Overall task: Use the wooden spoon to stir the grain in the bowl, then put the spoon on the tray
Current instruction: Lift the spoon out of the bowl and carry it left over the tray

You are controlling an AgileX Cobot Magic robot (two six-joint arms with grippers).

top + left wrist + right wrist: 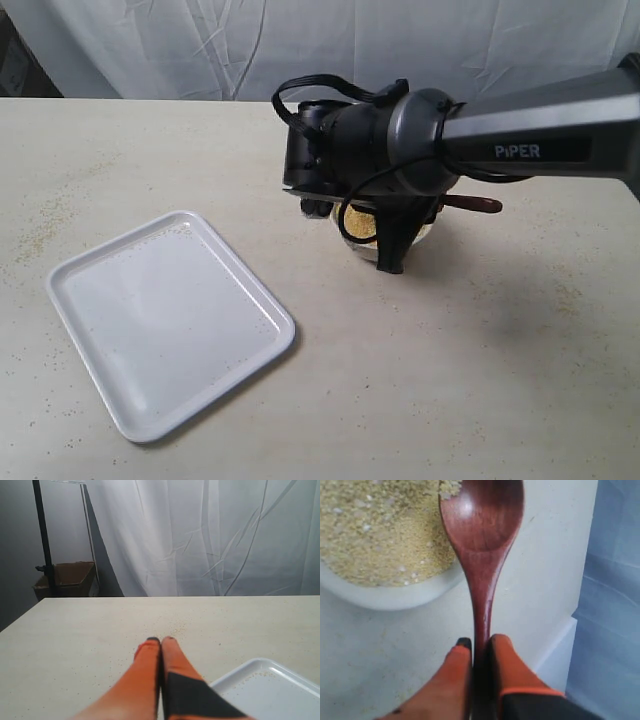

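Observation:
My right gripper (479, 642) is shut on the slim handle of the dark reddish-brown wooden spoon (482, 535). The spoon's oval head hangs over the rim of the small white bowl (395, 597), just above the yellow grain (375, 530). In the exterior view the right arm covers most of the bowl (420, 238); a patch of grain (360, 222) shows and the spoon's handle end (480, 204) sticks out to the right. The white tray (165, 320) lies at the front left, with its corner (270, 690) beside my left gripper (161, 641), which is shut on nothing.
Scattered grains speckle the tray and the beige table (450, 380). A white curtain (200, 535) hangs behind the table. A cardboard box (70, 577) and a black pole (42, 535) stand beyond the table's far edge.

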